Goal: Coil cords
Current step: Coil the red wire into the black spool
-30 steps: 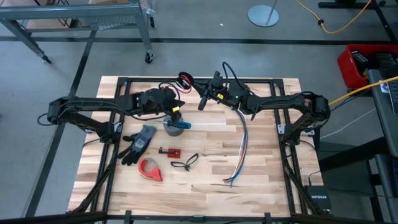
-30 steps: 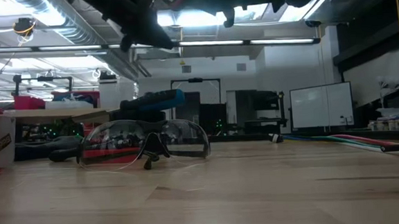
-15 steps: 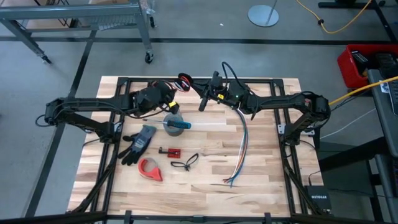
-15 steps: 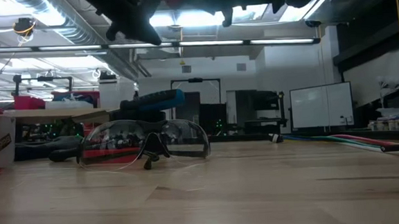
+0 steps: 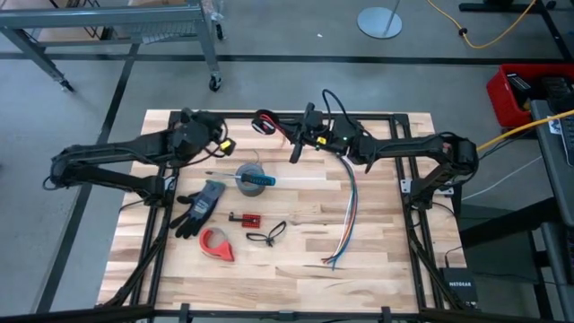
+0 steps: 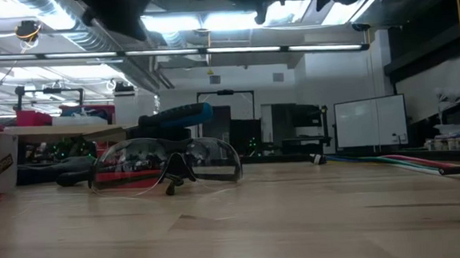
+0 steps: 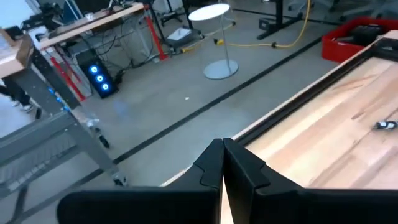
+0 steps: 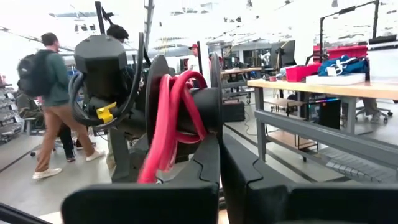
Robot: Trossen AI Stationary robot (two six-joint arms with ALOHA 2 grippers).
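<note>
The cord [image 5: 266, 121] is a thin red one wound into a small coil with black parts. It hangs over the table's far edge, and in the right wrist view the coil [image 8: 177, 115] fills the space just ahead of the fingers. My right gripper [image 5: 287, 135] reaches in from the table's right and is shut on it. My left gripper [image 5: 218, 144] is shut on nothing, left of the coil and apart from it. In its own wrist view the left gripper [image 7: 222, 163] faces past the table's far edge to the floor. My right gripper pinches the red cord's strands [image 8: 163, 163] between its two fingers, at the coil's side nearest them. The fingers lie about level and come from the table's right. The coil stands upright ahead of the fingertips, lifted clear of the table.
On the table lie a grey tape roll with a blue-handled tool [image 5: 254, 178], a glove [image 5: 199, 205], a red tape dispenser [image 5: 216, 244] and a long multicoloured wire bundle [image 5: 348, 215]. Safety glasses [image 6: 166, 163] stand near the front. People walk beyond [image 8: 53, 93].
My left gripper has drawn back from the coil toward the table's left edge, risen a little and turned its wrist, staying shut. The red coil has stayed in my right gripper, nearly in place.
</note>
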